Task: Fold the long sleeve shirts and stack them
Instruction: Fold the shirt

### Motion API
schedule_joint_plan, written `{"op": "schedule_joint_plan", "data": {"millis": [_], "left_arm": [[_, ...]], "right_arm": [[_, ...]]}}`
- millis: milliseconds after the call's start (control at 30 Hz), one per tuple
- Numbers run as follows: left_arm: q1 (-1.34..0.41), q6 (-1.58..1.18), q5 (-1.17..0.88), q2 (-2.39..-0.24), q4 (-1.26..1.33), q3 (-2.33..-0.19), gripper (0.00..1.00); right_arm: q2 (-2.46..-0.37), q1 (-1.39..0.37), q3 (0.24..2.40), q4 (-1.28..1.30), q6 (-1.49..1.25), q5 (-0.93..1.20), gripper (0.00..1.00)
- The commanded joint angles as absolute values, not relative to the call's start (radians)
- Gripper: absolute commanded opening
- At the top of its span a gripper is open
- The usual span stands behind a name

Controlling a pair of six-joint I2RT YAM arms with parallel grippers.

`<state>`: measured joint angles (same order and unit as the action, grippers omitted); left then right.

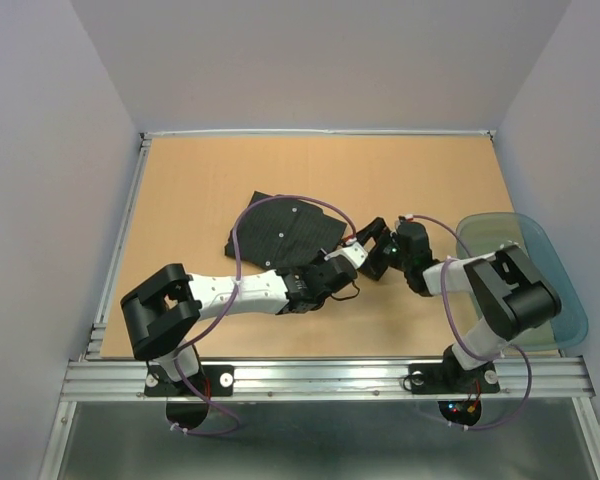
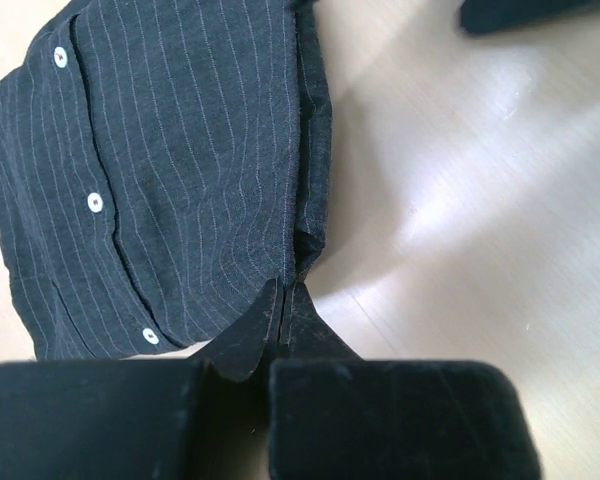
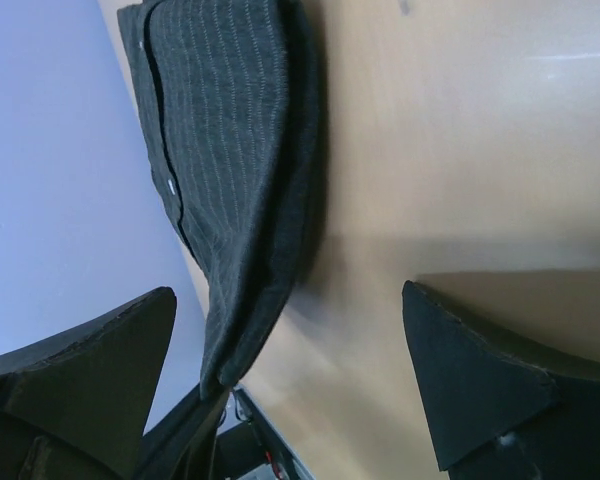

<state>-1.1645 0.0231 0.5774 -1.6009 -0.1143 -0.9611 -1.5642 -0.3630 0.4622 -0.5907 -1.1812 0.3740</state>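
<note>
One long sleeve shirt (image 1: 285,228), black with fine pale pinstripes and white buttons, lies partly folded on the table's middle. My left gripper (image 1: 348,252) is at the shirt's right near corner. In the left wrist view that gripper (image 2: 285,285) is shut on the edge of the shirt (image 2: 180,150), and the cloth rises in a ridge to the fingertips. My right gripper (image 1: 372,252) stands just right of it, open. In the right wrist view the gripper (image 3: 289,295) has its fingers wide apart, with nothing held and the lifted edge of the shirt (image 3: 230,130) ahead of it.
A translucent teal tray (image 1: 570,300) sits at the table's right edge beside the right arm. The wooden table (image 1: 200,180) is walled at the back and on both sides. The two grippers are very close together.
</note>
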Motion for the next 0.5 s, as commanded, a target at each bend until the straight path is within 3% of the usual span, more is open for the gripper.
{"op": "schedule_joint_plan", "data": {"millis": [0, 467], "left_arm": [[-1.166, 0.003, 0.575, -1.552, -0.123, -0.960, 0.00], [-1.167, -0.071, 0.517, -1.483, -0.114, -0.979, 0.00]], "right_arm": [[-1.667, -0.431, 0.555, -0.747, -1.301, 0.355, 1.00], [-1.928, -0.549, 0.676, -0.827, -1.483, 0.268, 0.94]]}}
